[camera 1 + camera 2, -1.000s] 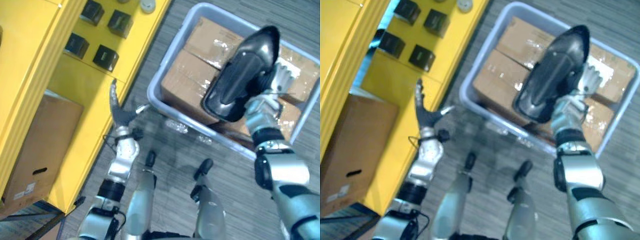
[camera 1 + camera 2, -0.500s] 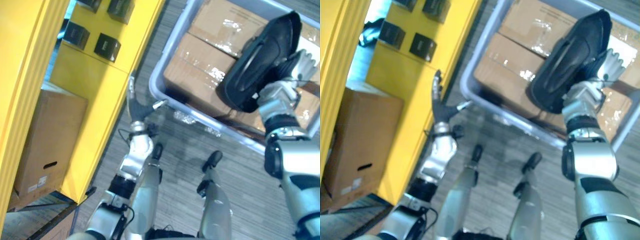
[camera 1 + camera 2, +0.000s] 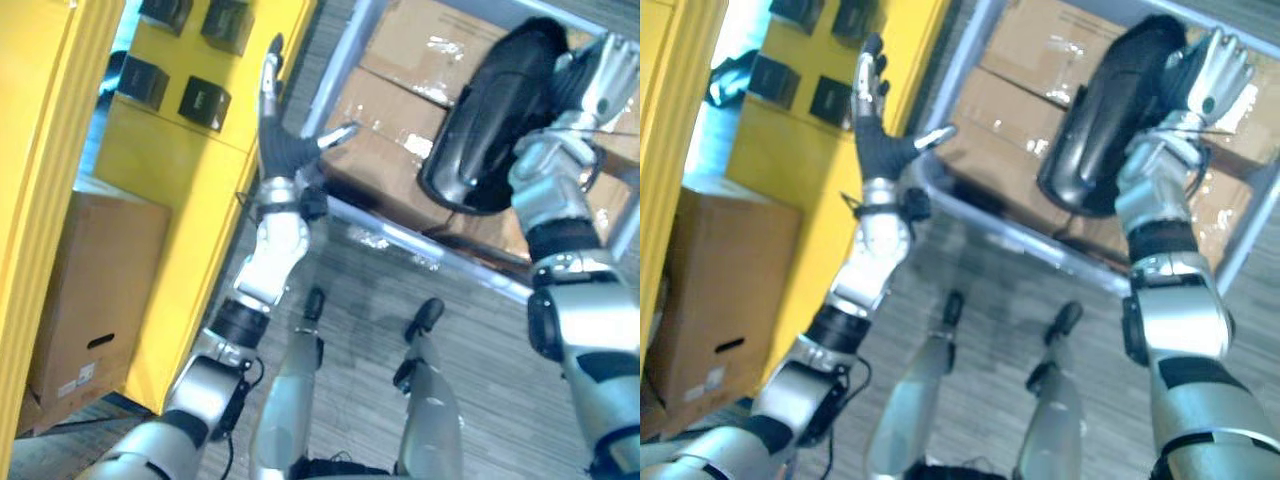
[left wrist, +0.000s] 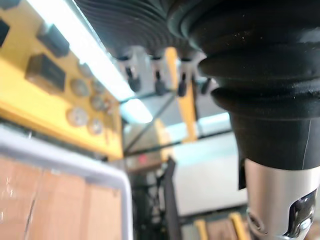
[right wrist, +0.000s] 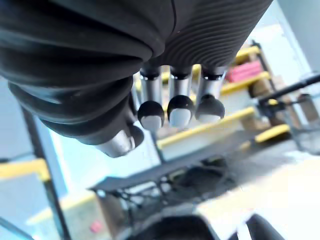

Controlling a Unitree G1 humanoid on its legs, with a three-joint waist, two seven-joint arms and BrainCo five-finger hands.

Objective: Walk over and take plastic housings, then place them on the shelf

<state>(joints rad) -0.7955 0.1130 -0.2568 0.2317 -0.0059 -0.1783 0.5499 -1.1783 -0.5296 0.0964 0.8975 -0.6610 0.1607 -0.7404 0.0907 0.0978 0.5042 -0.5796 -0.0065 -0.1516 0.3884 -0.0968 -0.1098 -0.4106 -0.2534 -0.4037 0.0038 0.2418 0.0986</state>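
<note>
Left eye view is showing the right hand holding a black plastic housing up above a grey bin. Its fingers are pointing away beside the housing, and the right wrist view is showing them reaching out nearly straight. The housing is hanging tilted over the cardboard boxes that are lying packed in the bin. The left hand is reaching up between the bin's corner and the yellow shelf, with its fingers standing straight, its thumb sticking out toward the bin, and nothing in it. Small black blocks are sitting on the shelf's upper level, and a brown carton is resting on a lower one.
</note>
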